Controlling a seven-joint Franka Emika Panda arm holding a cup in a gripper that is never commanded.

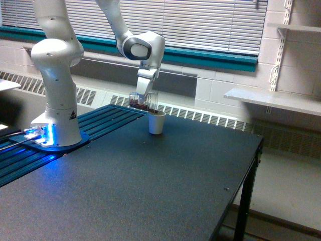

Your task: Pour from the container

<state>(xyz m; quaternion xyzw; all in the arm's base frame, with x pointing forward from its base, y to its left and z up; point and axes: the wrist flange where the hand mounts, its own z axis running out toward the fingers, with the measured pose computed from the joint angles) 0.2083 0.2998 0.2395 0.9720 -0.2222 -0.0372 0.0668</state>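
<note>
One claw (143,99) does the work, on the white arm's wrist and closed around the container (143,101), a small clear plastic cup held up in the air above the bench (165,186). The claw grips it from the side, so the container sits right in front of the wrist, not off to any side. Its long axis is tipped far over, close to lying flat, with the mouth pointing toward the exterior view's right and slightly down. Brown granular bits show inside the clear wall, gathered along the lower side toward the mouth. Just below and a little to the right of that mouth stands a white paper cup (156,122), upright on the bench and open at the top; the lip of the container seems to hang over its rim, nearly touching, though the view is too small to say whether they meet. This is the relation that matters: the mouth has to stay over the white cup's opening as the tilt grows, or the bits will land on the bench. Whether any bits are already falling or lying in the white cup cannot be told from here. I judge the pour to be underway or about to start.
</note>
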